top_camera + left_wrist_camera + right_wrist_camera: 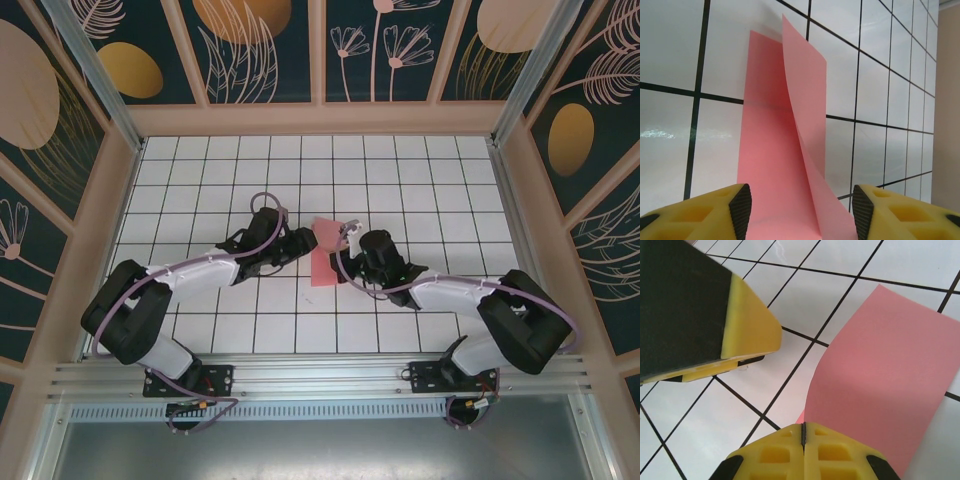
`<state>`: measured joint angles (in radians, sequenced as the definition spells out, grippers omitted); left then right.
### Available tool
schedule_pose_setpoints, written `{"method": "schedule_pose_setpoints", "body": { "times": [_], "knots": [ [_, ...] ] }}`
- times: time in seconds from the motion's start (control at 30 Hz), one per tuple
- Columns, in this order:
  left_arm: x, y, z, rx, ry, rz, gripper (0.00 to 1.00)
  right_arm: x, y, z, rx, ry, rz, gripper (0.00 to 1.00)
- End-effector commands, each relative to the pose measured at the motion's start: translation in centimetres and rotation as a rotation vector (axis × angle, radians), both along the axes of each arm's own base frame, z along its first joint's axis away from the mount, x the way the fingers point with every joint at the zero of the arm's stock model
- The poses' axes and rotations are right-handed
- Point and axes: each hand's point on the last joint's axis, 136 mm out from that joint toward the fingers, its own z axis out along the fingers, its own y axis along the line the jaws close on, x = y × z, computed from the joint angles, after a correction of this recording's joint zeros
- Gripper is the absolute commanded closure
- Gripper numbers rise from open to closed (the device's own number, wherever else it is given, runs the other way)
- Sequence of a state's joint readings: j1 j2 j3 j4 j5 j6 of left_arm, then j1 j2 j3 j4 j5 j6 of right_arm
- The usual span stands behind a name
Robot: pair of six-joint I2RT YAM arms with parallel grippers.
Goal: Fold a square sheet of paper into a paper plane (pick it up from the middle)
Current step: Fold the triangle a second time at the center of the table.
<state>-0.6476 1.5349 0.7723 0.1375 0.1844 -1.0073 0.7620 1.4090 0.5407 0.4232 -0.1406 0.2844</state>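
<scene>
Grid table (pixel 200 160), sheet (pixel 326 260) between left fingers (pixel 740 206), pinched by right fingers (pixel 780 456)

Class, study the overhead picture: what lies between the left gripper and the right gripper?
The square sheet of paper, partly folded, lies between the left gripper and the right gripper in the top view; the right one pinches it.

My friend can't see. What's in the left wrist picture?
A pink sheet of paper, part folded with one flap standing up, lies on a white gridded table. The left gripper is open, its yellow fingers either side.
</scene>
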Motion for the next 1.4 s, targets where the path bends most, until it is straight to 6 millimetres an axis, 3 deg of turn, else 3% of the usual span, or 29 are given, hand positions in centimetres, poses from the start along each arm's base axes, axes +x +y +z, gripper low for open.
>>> {"method": "schedule_pose_setpoints", "body": {
  "times": [0.0, 0.27, 0.47, 0.67, 0.83, 1.03, 1.1, 1.2, 1.37],
  "knots": [
    [-0.3, -0.6, -0.3, 0.005, -0.020, -0.056, 0.46, -0.5, 0.2, 0.0, 0.095, 0.095, 0.034, 1.00],
    [-0.6, -1.7, -1.8, 0.013, 0.003, -0.138, 0.73, 0.9, -1.4, -2.8, 0.143, 0.292, -0.006, 1.00],
    [-1.1, -2.2, -3.3, 0.020, 0.041, -0.176, 0.77, 1.5, -2.1, -3.7, 0.168, 0.347, -0.025, 1.00],
    [-1.4, -3.0, -3.2, 0.002, 0.039, -0.220, 0.79, 2.4, -2.7, -4.1, 0.180, 0.371, -0.037, 1.00],
    [-2.0, -3.6, -3.6, 0.007, 0.069, -0.240, 0.89, 2.6, -2.8, -4.3, 0.190, 0.392, -0.036, 1.00],
    [-2.7, -4.7, -3.4, -0.007, 0.075, -0.251, 0.90, 2.7, -2.8, -4.0, 0.230, 0.407, -0.057, 1.00],
    [-2.9, -4.9, -4.5, 0.010, 0.100, -0.252, 0.89, 2.7, -2.7, -3.7, 0.256, 0.413, -0.063, 1.00],
    [-2.7, -4.1, -4.7, 0.046, 0.095, -0.215, 0.90, 2.6, -2.6, -3.0, 0.314, 0.434, -0.090, 1.00],
    [-2.3, -2.1, -3.0, 0.062, 0.038, -0.111, 0.88, 2.5, -3.3, -2.6, 0.380, 0.483, -0.228, 1.00]
  ]
}}
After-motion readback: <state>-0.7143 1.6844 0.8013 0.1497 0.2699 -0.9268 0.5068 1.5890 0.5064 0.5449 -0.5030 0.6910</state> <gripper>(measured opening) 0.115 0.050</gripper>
